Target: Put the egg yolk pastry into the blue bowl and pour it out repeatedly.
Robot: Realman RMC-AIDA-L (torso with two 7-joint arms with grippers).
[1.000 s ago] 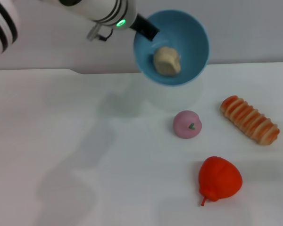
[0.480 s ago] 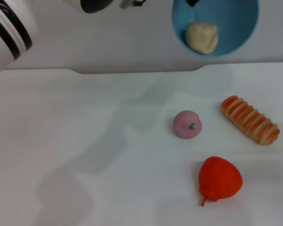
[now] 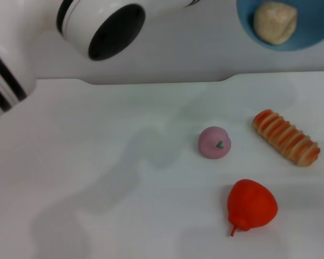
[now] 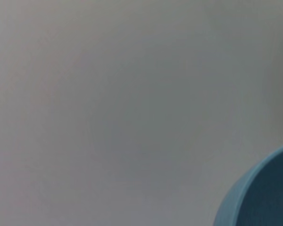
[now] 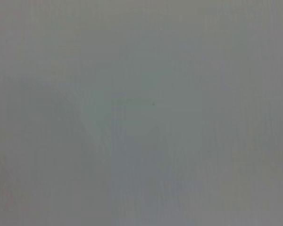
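The blue bowl (image 3: 317,33) hangs high in the air at the top right of the head view, cut off by the frame's edge and tipped so its inside faces me. The egg yolk pastry (image 3: 275,22), a pale beige lump, lies inside it. My left arm (image 3: 100,28) reaches across the top of the view toward the bowl and carries it; its gripper is beyond the frame's edge. In the left wrist view a curve of the blue bowl (image 4: 264,195) shows before a plain grey wall. The right arm is out of view.
On the white table (image 3: 97,162) lie a pink ball with a green mark (image 3: 214,143), a striped orange-and-cream bread roll (image 3: 285,137) and a red fruit with a stem (image 3: 252,206). The table's far edge meets a grey wall.
The left arm has lifted the bowl up and to the right, with the pastry still inside. The items on the table have not moved.
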